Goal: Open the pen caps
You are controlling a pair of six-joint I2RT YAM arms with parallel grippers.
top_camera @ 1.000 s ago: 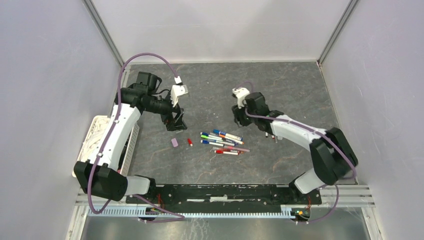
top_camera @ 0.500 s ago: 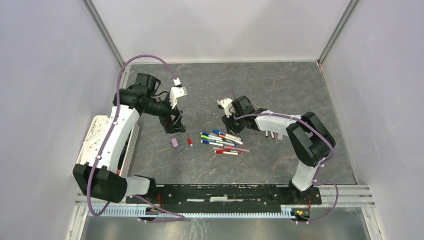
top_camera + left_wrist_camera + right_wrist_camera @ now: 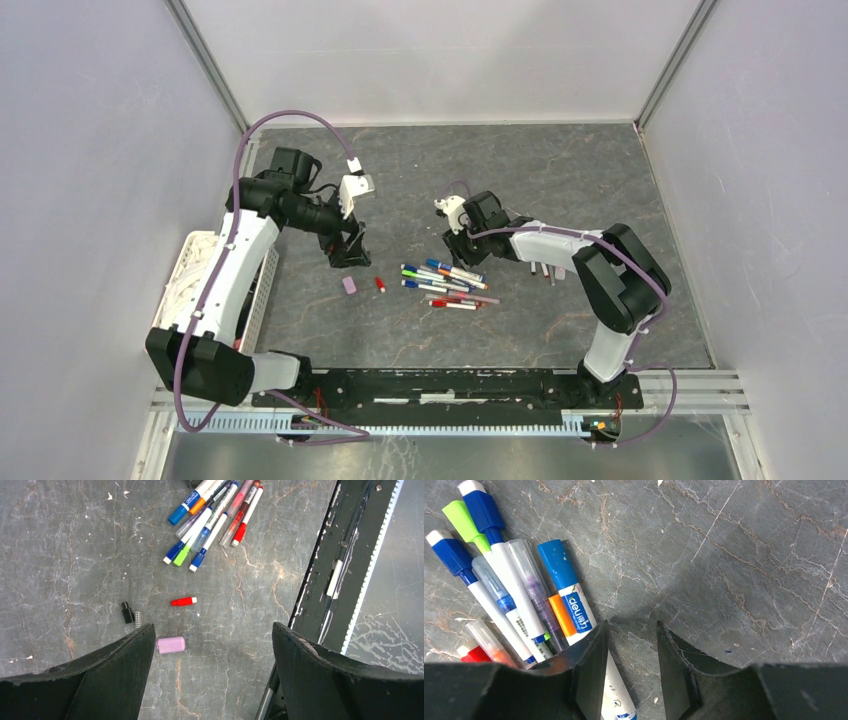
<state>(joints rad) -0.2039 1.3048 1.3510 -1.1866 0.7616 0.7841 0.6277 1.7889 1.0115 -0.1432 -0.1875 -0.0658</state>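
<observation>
Left gripper, jaws spread wide, hovers over a loose lilac cap and red cap left of the pens. The right gripper, nearer the pile and half open, is beside a blue-capped pen lying left-right, apparently not yet pinched.

About nine pens form one pile. Three caps lie loose: one red cap, one lilac cap and one black cap.
</observation>
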